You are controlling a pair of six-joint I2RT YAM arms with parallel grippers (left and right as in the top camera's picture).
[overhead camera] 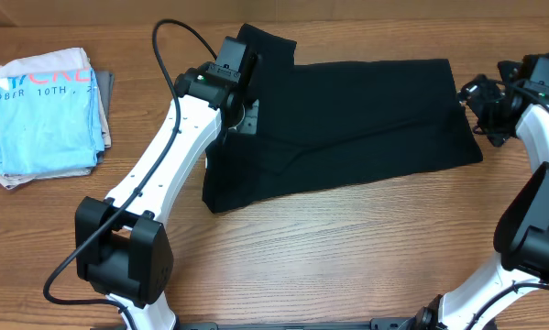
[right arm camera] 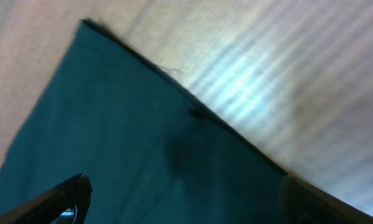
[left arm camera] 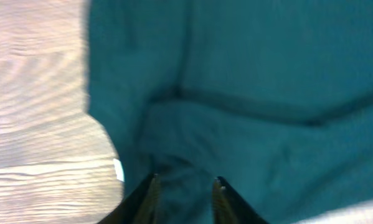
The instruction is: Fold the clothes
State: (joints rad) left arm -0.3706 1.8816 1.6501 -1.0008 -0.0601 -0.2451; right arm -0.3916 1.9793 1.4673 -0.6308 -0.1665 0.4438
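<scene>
Lying flat, black T-shirt [overhead camera: 366, 119], edge beside wide-spread right tool [right arm camera: 185, 193], table [overhead camera: 347, 247] showing around.

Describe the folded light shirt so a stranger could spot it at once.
Start at the wooden table and go to its far-left edge. There lies a folded light-blue T-shirt. Unlike the big black T-shirt mid-table, it bears printed lettering.

A folded light-blue T-shirt [overhead camera: 45, 119] with printed lettering near its top edge lies at the far left of the wooden table [overhead camera: 347, 247], resting on other folded cloth, with a grey piece [overhead camera: 107, 84] showing along its right side and a pale piece [overhead camera: 13, 179] peeking out below.
</scene>
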